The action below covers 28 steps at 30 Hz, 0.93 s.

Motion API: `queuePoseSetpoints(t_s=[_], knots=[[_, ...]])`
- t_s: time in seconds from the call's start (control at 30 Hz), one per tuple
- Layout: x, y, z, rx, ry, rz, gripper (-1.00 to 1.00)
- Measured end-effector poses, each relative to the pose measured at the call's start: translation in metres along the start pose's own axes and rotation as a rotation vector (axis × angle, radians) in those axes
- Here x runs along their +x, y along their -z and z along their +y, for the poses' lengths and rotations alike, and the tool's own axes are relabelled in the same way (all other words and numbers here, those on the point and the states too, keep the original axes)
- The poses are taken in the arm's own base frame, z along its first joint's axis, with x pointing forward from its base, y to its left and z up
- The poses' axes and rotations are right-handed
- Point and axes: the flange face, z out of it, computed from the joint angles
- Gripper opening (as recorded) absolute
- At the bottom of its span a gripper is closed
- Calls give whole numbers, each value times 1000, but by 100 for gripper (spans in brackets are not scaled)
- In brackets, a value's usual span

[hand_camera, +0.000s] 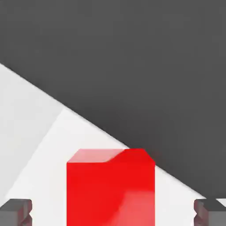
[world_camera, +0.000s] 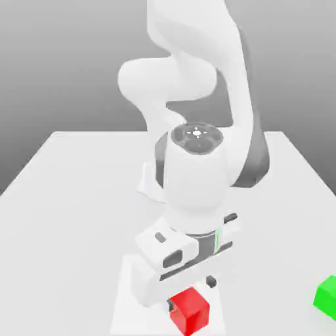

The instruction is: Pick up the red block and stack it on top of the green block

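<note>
Because the red block [hand_camera: 110, 190] sits between our parted gripper fingers [hand_camera: 113, 212], touching neither, we should centre on it, lower straight, then close evenly.

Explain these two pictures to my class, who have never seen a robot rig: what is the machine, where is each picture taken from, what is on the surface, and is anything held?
The machine is a jointed white-and-grey robot arm, drawn by a computer simulation. It ends in a two-finger gripper.

The exterior view comes from a camera off the arm, watching the scene. The hand view comes from a camera on the hand, looking past the fingers.

A solid red block is at a brighter white patch on the pale, flat table. A bright green block sits apart, at the exterior view's right edge.

Nothing is held: the fingers are open on either side of the red block, with a gap at each side.
</note>
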Motion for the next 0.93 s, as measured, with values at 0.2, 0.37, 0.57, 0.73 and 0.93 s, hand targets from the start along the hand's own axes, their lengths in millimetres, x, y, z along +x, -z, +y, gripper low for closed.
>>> queuePoseSetpoints(t_s=[0.2, 0.37, 0.57, 0.73, 0.93], knots=[[-1, -5, 0, -1, 0, -2, -100], [0, 42, 0, 0, 1, -1, -100], [-27, 74, -124, 2, 390, -5, -100], [-84, 73, -240, 0, 772, -4, -100], [-97, 36, -261, 0, 846, -3, 100]])
